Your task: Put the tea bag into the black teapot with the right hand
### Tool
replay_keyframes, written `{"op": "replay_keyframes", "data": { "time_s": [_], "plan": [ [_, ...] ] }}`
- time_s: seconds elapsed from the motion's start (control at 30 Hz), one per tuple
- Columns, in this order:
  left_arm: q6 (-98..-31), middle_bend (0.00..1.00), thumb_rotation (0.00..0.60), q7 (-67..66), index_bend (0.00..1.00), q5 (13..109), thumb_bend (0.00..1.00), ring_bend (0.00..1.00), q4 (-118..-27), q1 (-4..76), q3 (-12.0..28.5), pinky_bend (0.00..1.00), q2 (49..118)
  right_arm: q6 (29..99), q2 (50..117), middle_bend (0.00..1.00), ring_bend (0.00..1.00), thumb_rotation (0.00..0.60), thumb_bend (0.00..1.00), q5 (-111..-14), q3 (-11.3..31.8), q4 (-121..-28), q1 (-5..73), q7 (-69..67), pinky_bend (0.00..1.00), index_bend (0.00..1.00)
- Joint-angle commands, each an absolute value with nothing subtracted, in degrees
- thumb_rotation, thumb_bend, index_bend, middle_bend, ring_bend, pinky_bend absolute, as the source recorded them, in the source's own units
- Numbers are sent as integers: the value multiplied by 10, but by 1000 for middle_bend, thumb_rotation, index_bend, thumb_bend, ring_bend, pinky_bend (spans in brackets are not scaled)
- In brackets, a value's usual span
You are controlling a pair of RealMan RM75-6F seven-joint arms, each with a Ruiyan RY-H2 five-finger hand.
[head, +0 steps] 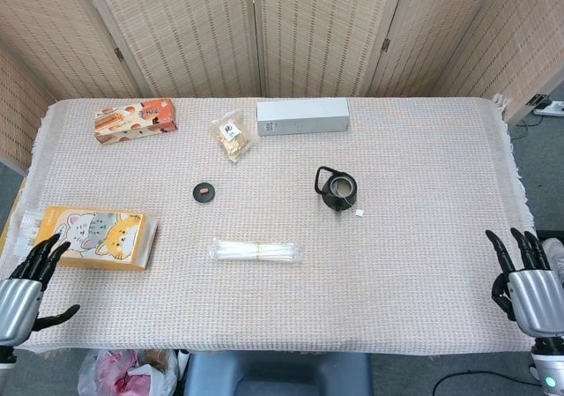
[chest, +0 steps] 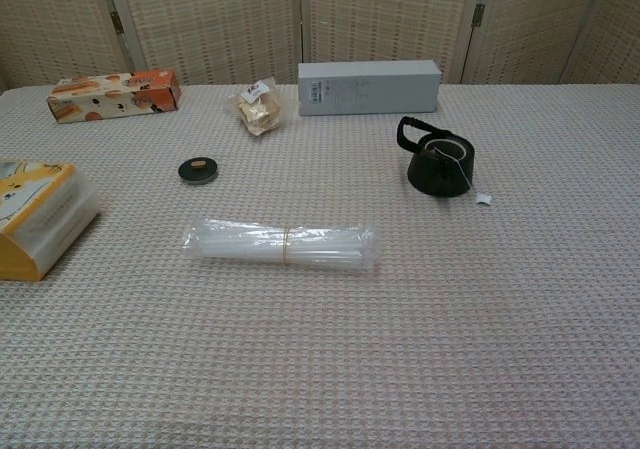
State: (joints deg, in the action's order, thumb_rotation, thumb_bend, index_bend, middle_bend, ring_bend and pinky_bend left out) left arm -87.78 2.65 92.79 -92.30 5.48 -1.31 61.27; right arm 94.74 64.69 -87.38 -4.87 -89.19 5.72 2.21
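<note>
The black teapot [head: 337, 189] [chest: 440, 166] stands uncovered right of the table's middle, its handle toward the back left. The tea bag lies inside it; a thin string runs over the rim to a small white tag [head: 359, 212] [chest: 483, 199] on the cloth. My right hand [head: 530, 286] is at the table's front right corner, far from the teapot, fingers spread and holding nothing. My left hand [head: 26, 287] is at the front left corner, also spread and empty. Neither hand shows in the chest view.
The teapot's black lid [head: 204, 191] lies left of the middle. A clear packet of sticks [head: 256, 252] is in front, a cat-print box [head: 95, 235] at the left. An orange snack box [head: 135, 120], a snack bag [head: 231, 136] and a white carton [head: 302, 115] line the back.
</note>
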Motion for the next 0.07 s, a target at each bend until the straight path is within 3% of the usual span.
{"op": "replay_keyframes", "data": {
  "time_s": [0.03, 0.07],
  "plan": [
    [-878, 0, 600, 23, 0, 929, 113, 37, -923, 55, -12, 285, 614, 938, 644, 0, 0, 600, 37, -873, -43, -896, 56, 24, 0, 0],
    [-876, 0, 600, 22, 0, 928, 113, 37, -923, 56, -11, 285, 614, 931, 643, 0, 0, 600, 37, -871, -41, -897, 57, 25, 0, 0]
  ]
}}
